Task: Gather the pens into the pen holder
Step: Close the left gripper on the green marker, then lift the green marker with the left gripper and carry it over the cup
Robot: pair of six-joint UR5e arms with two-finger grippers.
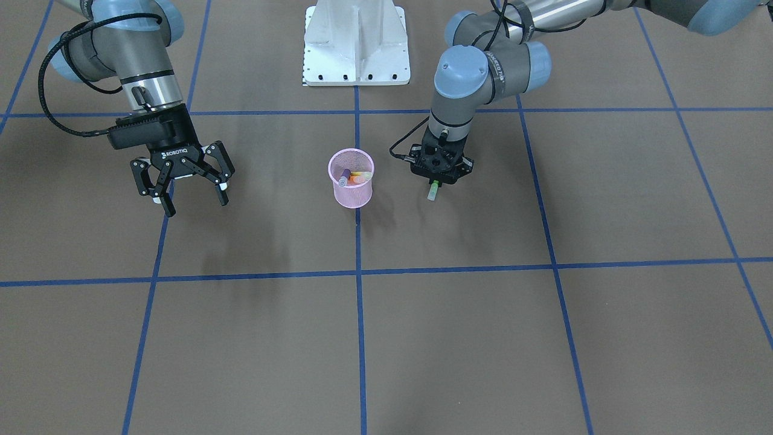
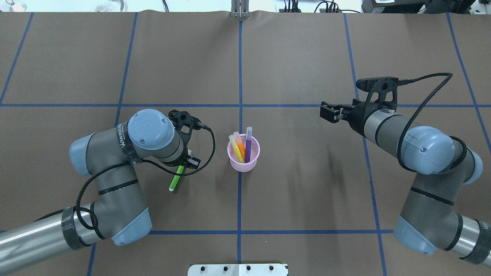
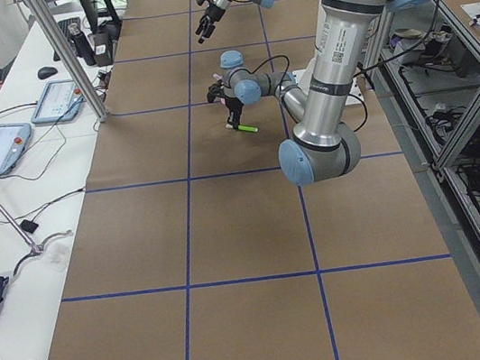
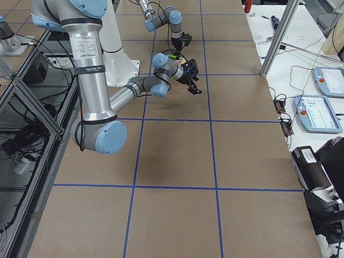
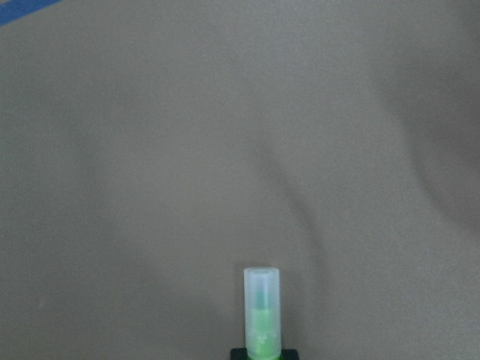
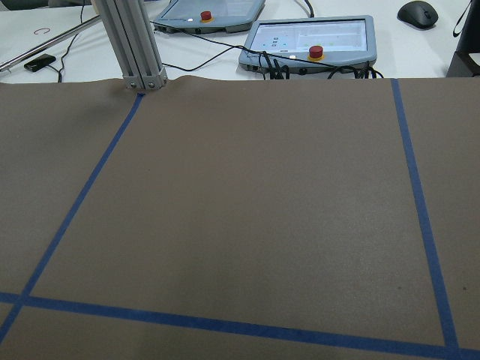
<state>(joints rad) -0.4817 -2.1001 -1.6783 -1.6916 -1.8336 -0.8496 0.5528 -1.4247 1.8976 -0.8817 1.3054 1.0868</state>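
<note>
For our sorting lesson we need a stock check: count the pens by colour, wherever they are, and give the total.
purple pen: 1
orange pen: 1
yellow pen: 1
green pen: 1
Total: 4 pens
</note>
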